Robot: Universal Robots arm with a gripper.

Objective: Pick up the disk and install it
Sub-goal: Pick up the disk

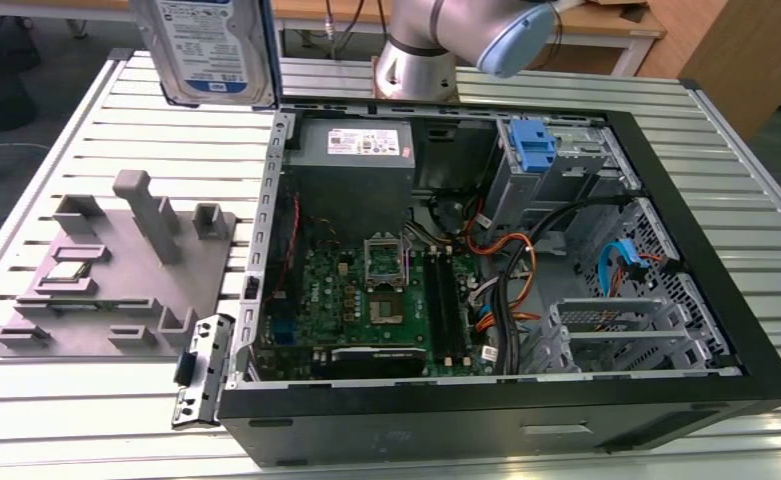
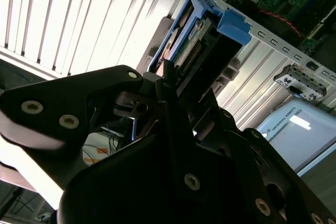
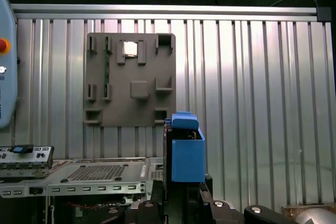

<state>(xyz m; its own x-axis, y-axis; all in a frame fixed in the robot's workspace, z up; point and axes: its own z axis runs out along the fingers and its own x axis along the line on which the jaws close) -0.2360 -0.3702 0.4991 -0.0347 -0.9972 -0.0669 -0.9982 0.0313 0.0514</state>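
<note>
The disk [image 1: 217, 50] hangs upright in the air at the exterior view's upper left, above the slatted table and beside the open computer case. Its white and blue label faces the camera. In the second wrist view the disk [image 2: 185, 45] shows its blue side rails, with my gripper [image 2: 176, 80] shut on it between black fingers. In the first wrist view the disk [image 3: 187, 153] appears edge-on with a blue rail, rising from my gripper [image 3: 181, 192].
The open computer case [image 1: 497, 425] lies on the slatted metal table [image 1: 83, 420], with a blue drive-bay latch [image 1: 530, 145] and a grey power supply [image 1: 353, 145] inside. A grey fixture plate [image 1: 110, 270] sits to the case's left. The arm's base [image 1: 417, 60] stands behind.
</note>
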